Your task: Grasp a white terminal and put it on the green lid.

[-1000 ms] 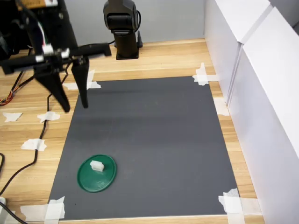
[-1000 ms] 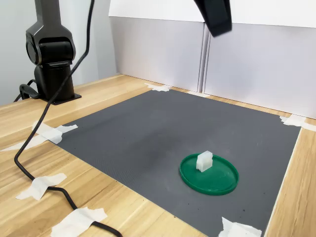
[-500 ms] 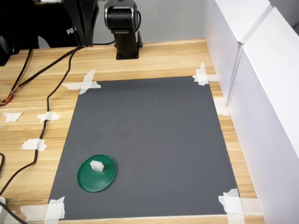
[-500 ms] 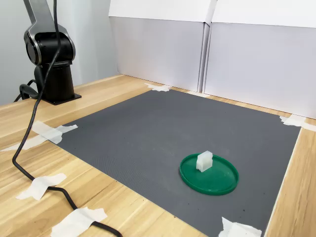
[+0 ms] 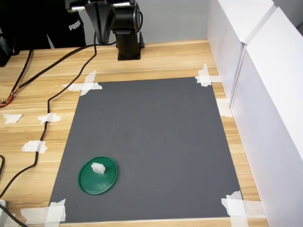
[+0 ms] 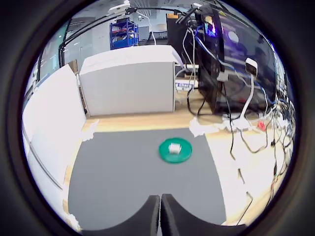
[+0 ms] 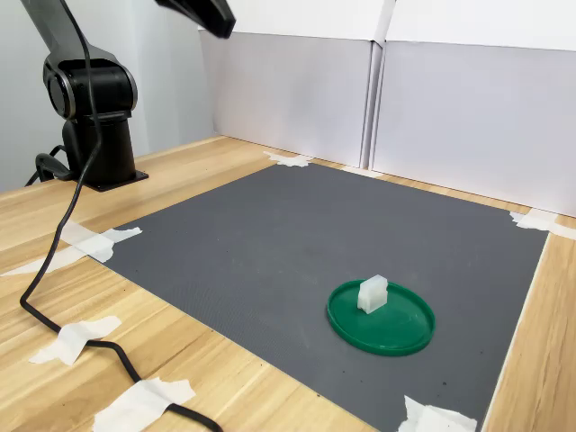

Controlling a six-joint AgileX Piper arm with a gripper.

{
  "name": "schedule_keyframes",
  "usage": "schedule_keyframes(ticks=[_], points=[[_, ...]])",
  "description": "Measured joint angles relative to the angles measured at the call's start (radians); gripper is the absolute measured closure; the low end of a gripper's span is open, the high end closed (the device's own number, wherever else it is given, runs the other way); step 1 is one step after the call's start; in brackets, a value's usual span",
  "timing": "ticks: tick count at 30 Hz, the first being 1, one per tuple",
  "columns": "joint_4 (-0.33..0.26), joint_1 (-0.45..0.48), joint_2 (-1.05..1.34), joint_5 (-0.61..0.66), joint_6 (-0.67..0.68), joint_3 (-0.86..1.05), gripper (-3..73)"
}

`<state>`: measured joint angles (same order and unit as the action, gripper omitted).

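Wrist view is showing the gripper (image 6: 160, 211) fingers (image 6: 150, 216) clenched together, grasping nothing. White terminal (image 5: 98, 167) is resting on the green lid (image 5: 97, 175), near-left on the mat in the first exterior view. Placement is appearing complete.

Seen from high up: a flat round dark green plastic lid (image 6: 175, 150) lying on a dark grey rectangular mat (image 6: 142, 177), close to the mat's far edge and nearer one far corner. Resting on the lid, a tiny whitish plastic terminal block (image 6: 174, 147). Nearest the lens, two dark gripper fingers (image 6: 152, 216) pressed together, holding nothing.
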<state>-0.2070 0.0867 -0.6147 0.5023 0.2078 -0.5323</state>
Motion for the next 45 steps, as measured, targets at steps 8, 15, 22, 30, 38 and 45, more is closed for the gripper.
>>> schedule_keyframes(ticks=[8, 15, 22, 30, 38, 45], points=[[-0.04, 0.0, 0.236, 0.007, -0.001, 0.177, 71.1], [-0.04, 0.0, 0.407, 0.008, -0.001, 0.293, 71.1], [-0.041, 0.0, 0.538, 0.012, -0.001, 0.341, 71.1], [-0.041, 0.0, 0.626, 0.016, 0.0, 0.342, 71.1], [-0.041, 0.0, 0.627, 0.03, 0.0, 0.343, 71.1], [-0.041, 0.0, 0.627, 0.03, 0.0, 0.343, 71.1]])
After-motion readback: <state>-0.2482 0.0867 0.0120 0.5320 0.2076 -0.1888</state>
